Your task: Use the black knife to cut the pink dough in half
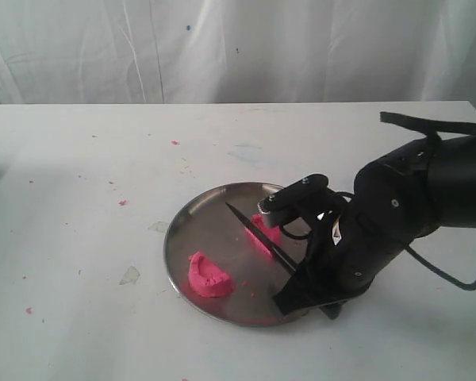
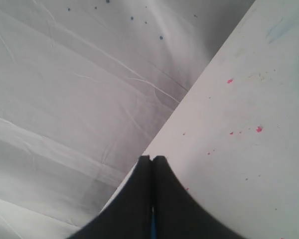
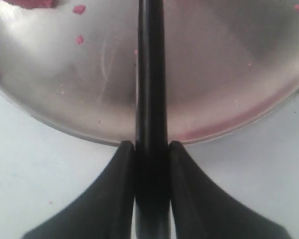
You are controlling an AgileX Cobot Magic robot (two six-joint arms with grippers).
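Observation:
The pink dough lies in two lumps on the round steel plate: one half-round lump near the plate's front left, the other toward the right, partly behind the blade. The black knife slants over the plate between them, its tip pointing to the back left. My right gripper is shut on the knife's handle at the plate's front right rim. In the right wrist view the knife runs straight out over the plate. My left gripper is shut and empty, off at the table's edge.
Small pink crumbs dot the white table. A white curtain hangs behind the table's far edge. My right arm stands bulky over the table to the right of the plate.

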